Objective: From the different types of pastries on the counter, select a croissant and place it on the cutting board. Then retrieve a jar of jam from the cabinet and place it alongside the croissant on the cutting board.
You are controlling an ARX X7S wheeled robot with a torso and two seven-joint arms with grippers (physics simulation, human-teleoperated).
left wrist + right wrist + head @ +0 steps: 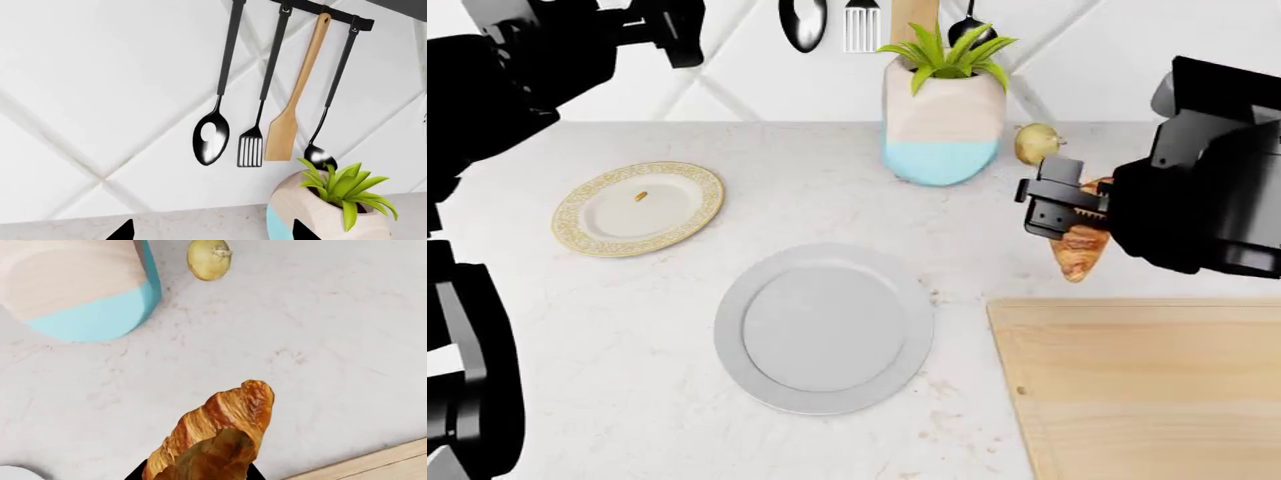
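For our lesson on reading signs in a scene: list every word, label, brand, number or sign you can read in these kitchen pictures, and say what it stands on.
There is no readable text in any view.
The plant vase is plain beige and blue, with no label.
The gold-rimmed plate carries only a pattern, no letters.
The cutting board, grey plate, croissant and hanging utensils bear no markings.

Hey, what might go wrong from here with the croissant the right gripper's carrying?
The right gripper seems to pinch the croissant around its middle, but it might still slip or swing before reaching the cutting board. It also hangs over the counter, near the board's edge, so an early release would miss the board.
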